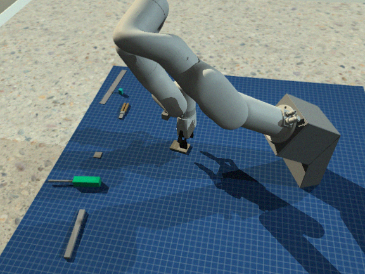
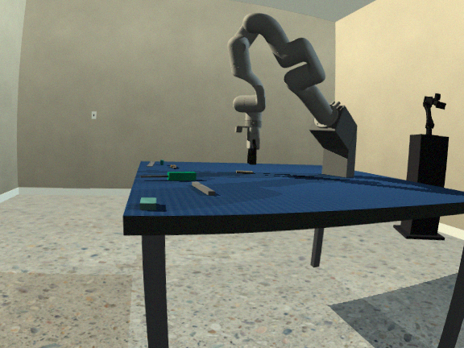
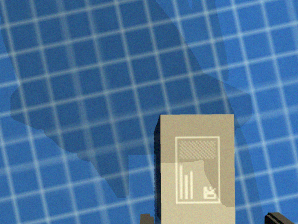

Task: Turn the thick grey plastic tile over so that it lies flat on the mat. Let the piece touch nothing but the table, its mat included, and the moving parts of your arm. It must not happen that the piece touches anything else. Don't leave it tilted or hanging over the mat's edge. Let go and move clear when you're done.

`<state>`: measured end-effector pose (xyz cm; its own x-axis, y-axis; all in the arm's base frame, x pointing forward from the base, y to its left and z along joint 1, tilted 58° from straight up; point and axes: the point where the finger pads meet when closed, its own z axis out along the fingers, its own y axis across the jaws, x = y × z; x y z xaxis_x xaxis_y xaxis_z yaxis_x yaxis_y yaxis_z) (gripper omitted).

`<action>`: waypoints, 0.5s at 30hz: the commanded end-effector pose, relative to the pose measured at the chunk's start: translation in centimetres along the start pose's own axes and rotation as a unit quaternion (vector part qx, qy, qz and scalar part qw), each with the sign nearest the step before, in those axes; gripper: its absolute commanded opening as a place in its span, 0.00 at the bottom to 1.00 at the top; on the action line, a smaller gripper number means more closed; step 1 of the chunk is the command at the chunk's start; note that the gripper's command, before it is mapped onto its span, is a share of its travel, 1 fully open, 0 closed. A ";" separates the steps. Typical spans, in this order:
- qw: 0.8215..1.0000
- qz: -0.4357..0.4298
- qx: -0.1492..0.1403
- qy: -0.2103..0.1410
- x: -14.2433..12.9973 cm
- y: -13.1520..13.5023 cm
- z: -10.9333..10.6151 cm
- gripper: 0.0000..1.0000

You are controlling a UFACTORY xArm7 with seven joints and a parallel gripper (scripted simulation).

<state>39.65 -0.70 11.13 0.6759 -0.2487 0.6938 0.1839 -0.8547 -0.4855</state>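
The thick grey plastic tile [image 1: 179,148] lies flat on the blue mat near its middle, with a printed label on its upper face. It also shows in the exterior view [image 2: 244,171] and fills the lower right of the wrist view [image 3: 196,167]. My gripper [image 1: 184,140] points straight down just above the tile, with open fingers. In the wrist view the two fingertips peek in at the bottom edge, one on each side of the tile. They hold nothing. In the exterior view the gripper [image 2: 251,158] hangs a little above the table.
A screwdriver with a green handle [image 1: 86,181], a long grey bar [image 1: 75,233], a small grey square [image 1: 97,155], a brown piece [image 1: 123,108], a teal cube [image 1: 120,91] and another grey bar [image 1: 113,86] lie along the mat's left side. The arm's base block [image 1: 305,139] stands at the right.
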 end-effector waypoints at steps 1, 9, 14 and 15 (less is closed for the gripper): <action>1.000 0.001 0.000 0.001 0.0 0.1 0.7 0.69; 1.000 0.001 0.000 0.001 0.0 0.1 1.4 0.69; 1.000 0.001 0.000 0.001 0.0 0.1 1.7 0.69; 1.000 0.001 0.000 0.001 0.0 0.1 1.8 0.69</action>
<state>40.71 -0.01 10.32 0.6752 -0.2489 0.6944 0.1836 -0.8550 -0.4850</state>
